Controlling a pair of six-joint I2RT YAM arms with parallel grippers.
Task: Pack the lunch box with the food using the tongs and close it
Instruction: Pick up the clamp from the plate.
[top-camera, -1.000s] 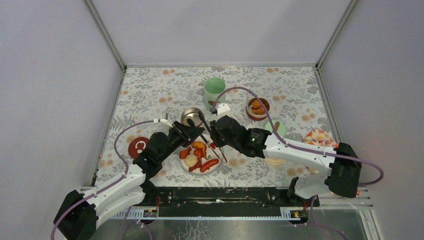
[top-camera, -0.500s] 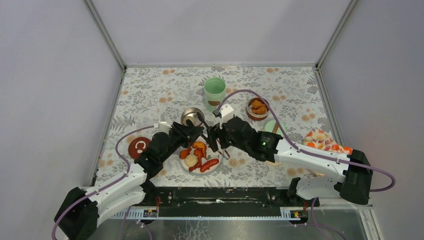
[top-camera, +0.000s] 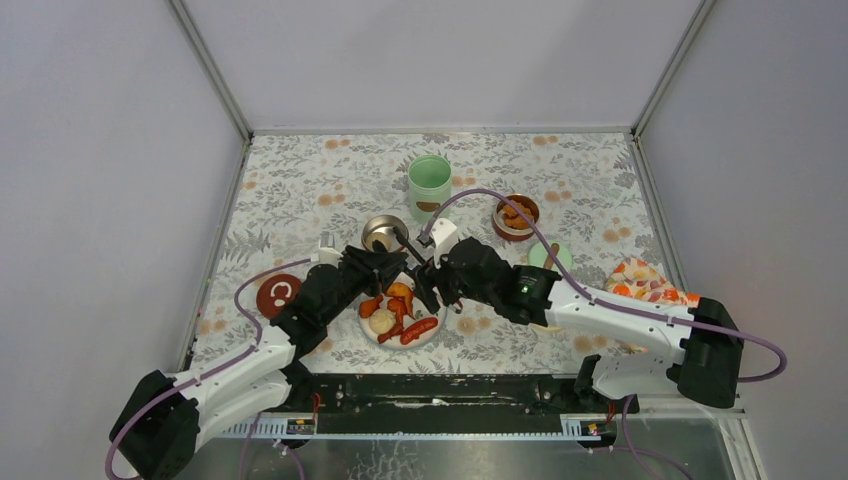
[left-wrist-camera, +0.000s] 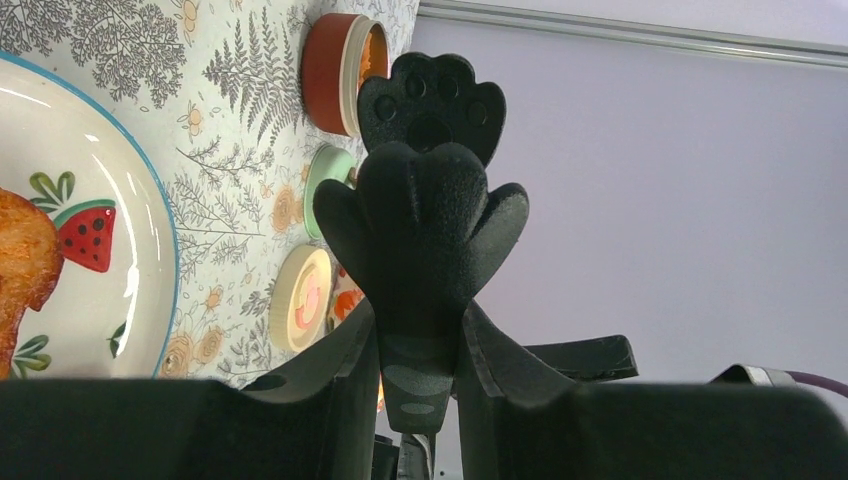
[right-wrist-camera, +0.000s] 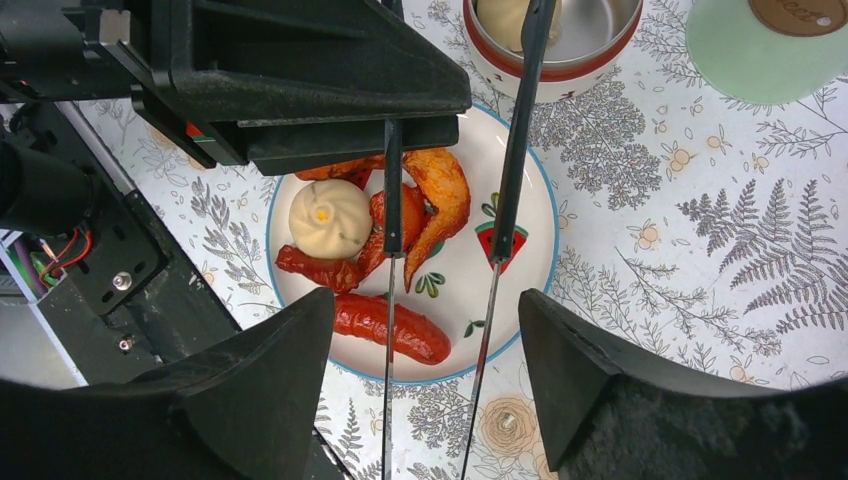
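Seen from my right wrist, a white round plate with red fruit pictures holds the food: a pale round bun, orange fried chunks and glossy red sausages. My right gripper hovers over it, jaws spread wide. The two arms of the slim dark metal tongs run between them, clear of the pads where visible. My left gripper is closed on black paw-headed tongs. I judge the sausage slick and prone to roll, best taken across its middle. The bun looks soft, needing a light squeeze at its widest, and the chunks stiff and light. A steel bowl with a dark-red band sits just beyond the plate.
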